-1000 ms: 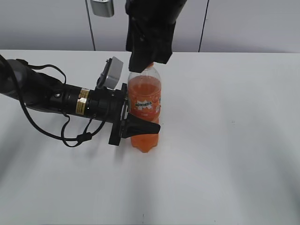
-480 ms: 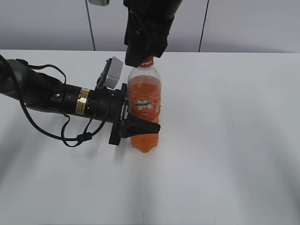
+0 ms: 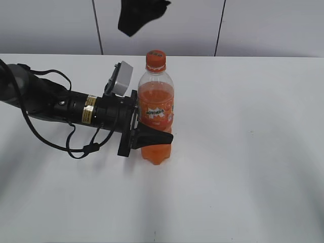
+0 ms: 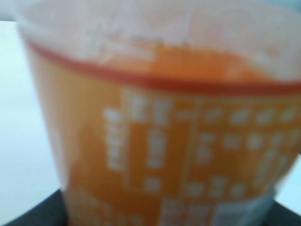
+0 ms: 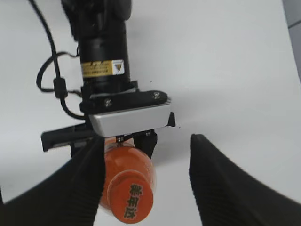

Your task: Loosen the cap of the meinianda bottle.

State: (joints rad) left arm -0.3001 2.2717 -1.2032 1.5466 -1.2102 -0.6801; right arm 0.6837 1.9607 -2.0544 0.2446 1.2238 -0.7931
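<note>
The meinianda bottle stands upright on the white table, full of orange drink, with its orange cap on its neck. My left gripper lies level and is shut on the bottle's lower body; its wrist view is filled by the blurred orange label. My right gripper hangs open well above and left of the cap, touching nothing. In the right wrist view the cap sits below, close to the left finger, with my right gripper spread wide.
The left arm and its cables stretch across the table's left side. The left wrist camera housing sits just left of the bottle. The white table extends to the right and front. Grey cabinet panels stand behind.
My right gripper has let go of the cap and risen up and to the left, away from the bottle. The bottle and the left gripper have not moved.
</note>
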